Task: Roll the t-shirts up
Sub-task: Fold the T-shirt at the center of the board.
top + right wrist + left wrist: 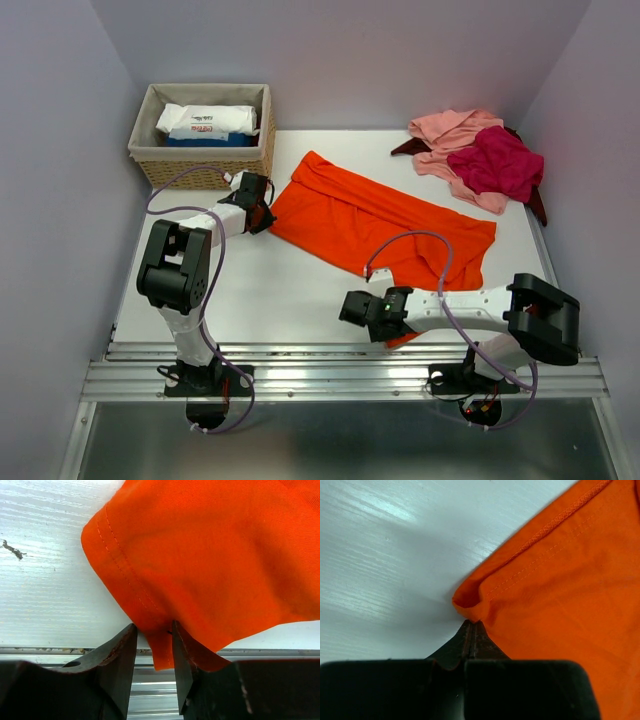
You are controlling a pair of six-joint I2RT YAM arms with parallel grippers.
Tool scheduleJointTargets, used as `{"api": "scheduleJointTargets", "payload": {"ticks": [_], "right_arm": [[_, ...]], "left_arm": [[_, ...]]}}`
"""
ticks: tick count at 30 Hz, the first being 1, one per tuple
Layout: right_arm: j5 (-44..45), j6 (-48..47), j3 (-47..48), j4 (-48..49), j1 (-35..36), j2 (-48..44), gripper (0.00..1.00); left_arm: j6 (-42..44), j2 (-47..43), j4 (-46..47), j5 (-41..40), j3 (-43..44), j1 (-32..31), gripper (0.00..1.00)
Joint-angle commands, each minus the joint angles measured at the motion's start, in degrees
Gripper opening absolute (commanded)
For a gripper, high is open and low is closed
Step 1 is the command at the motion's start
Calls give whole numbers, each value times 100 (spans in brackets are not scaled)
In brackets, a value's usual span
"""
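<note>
Mid-table sits one orange t-shirt, left gripper clamped on its left corner, right gripper closing on its near edge. Three more heaped back right: pink, magenta, maroon.

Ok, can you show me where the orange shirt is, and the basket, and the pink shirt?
orange shirt (385, 215): top view, middle of the spread cloth.
basket (200, 172): top view, its woven front wall.
pink shirt (450, 128): top view, upper fold of the pile.
</note>
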Motion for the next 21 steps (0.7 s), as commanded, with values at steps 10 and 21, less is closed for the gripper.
{"api": "scheduleJointTargets", "payload": {"ticks": [10, 21], "right_arm": [[368, 280, -349, -162, -10, 131, 1], [1211, 87, 337, -998, -660, -1249, 1]], "left_arm": [[50, -104, -34, 74, 264, 23, 0], [15, -122, -245, 206, 677, -21, 0]]}}
